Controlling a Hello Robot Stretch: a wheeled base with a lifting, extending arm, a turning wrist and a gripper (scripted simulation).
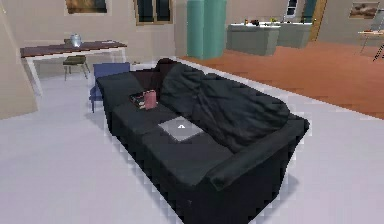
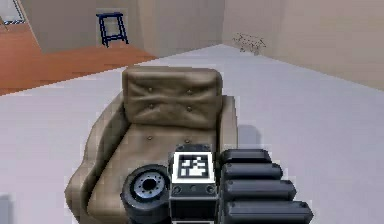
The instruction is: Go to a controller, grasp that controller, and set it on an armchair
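Tan, button-tufted leather armchair (image 2: 172, 108) stands upright, front facing us.

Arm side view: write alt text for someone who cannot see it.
A tan tufted armchair stands mid-picture on grey floor, the robot's dark arm and gripper showing low against its seat. A blue stool stands far off, upper left.

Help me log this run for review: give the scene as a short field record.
armchair: tan, tufted back, upright
gripper: seen against the armchair's seat; cannot tell whether it holds anything
sofa: dark, blanket draped over it
sofa seat: grey laptop, small reddish thing
table: forward view's left, chair beside it
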